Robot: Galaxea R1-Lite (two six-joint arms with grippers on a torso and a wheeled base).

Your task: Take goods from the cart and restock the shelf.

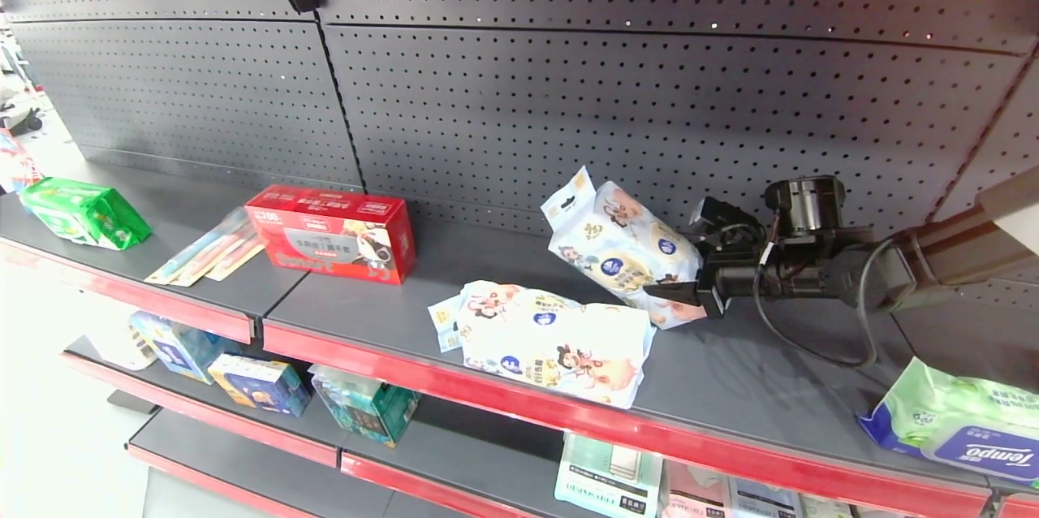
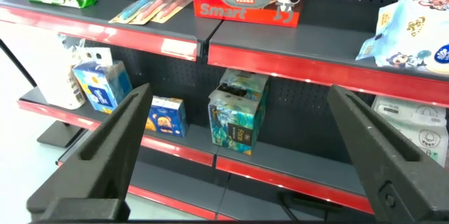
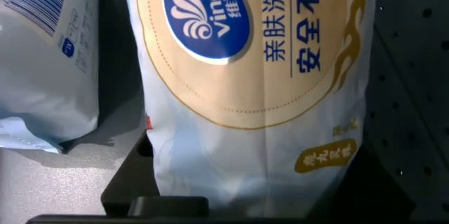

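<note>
A white tissue pack (image 1: 621, 246) with cartoon prints leans tilted against the pegboard back of the upper shelf (image 1: 503, 404). My right gripper (image 1: 686, 291) is at the pack's lower right end, shut on it. In the right wrist view the same pack (image 3: 259, 97) runs between the dark fingers (image 3: 140, 189). A second pack of the same kind (image 1: 560, 339) lies flat near the shelf's front edge and is seen again beside the held one (image 3: 42, 55). My left gripper (image 2: 238, 147) hangs open and empty in front of the lower shelves.
On the same shelf are a red box (image 1: 333, 232), toothbrush packs (image 1: 209, 250), a green pack (image 1: 85, 213) at far left and a green-and-blue tissue pack (image 1: 958, 420) at far right. Small boxes (image 2: 238, 112) stand on the lower shelf. A red shelf overhangs above.
</note>
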